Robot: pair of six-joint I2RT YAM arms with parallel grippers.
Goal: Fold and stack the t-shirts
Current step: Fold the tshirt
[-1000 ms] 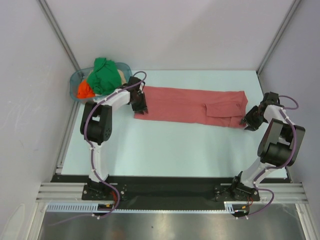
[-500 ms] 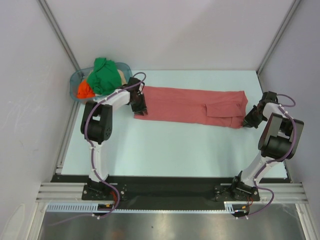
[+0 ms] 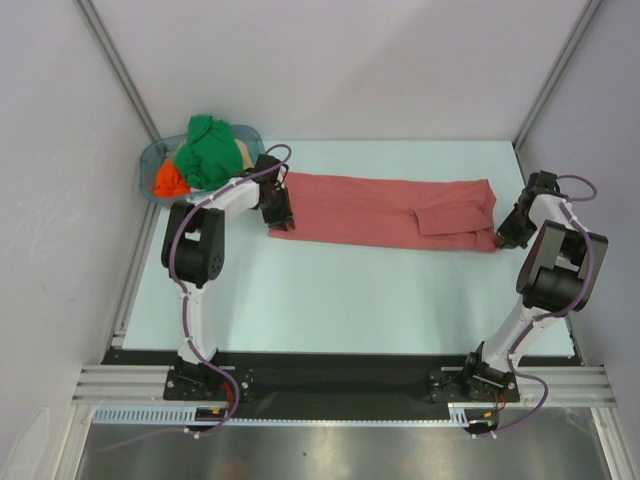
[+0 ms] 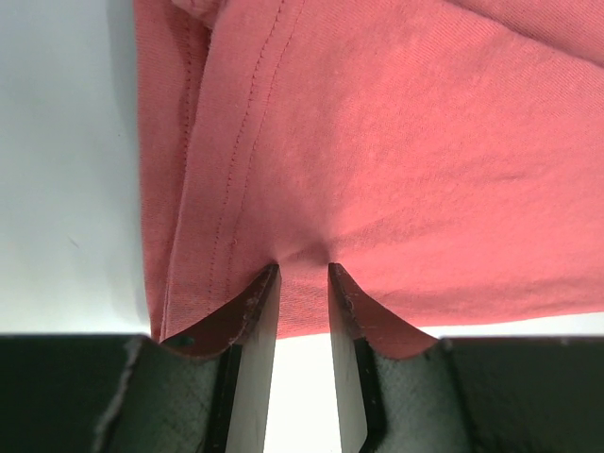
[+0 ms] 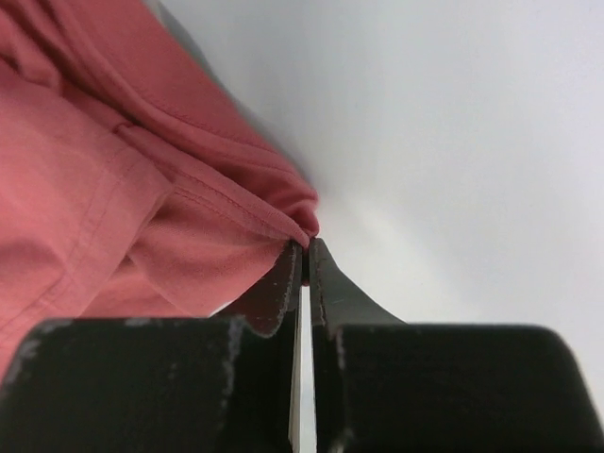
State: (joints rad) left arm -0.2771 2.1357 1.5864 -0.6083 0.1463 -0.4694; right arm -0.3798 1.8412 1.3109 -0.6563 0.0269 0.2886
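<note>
Here, the shirt: the large salmon-red cotton t-shirt (image 3: 380, 210) lay folded into a long strip across the far half of the pale tabletop (image 3: 350, 290), from near the far left corner to the right edge
Other shirts: a bright green cloth shirt (image 3: 205, 150), an orange one (image 3: 168, 182) and a beige one (image 3: 243, 152) were heaped in the clear blue-tinted plastic tub (image 3: 150, 165) at the far left corner
Handling: judged light, limp and prone to sag; a hem or corner seemed the best hold, one at each end, so that the strip would stay taut
Left gripper (image 4: 302, 272): fingers narrow at the strip's left end; the tips stood a little apart on the cloth, with nothing pinched between them
Right gripper (image 5: 304, 247): fingers almost together, nipping the strip's corner by the right edge
Writing: no tag, brand or print could be seen; only stitched seams showed
</note>
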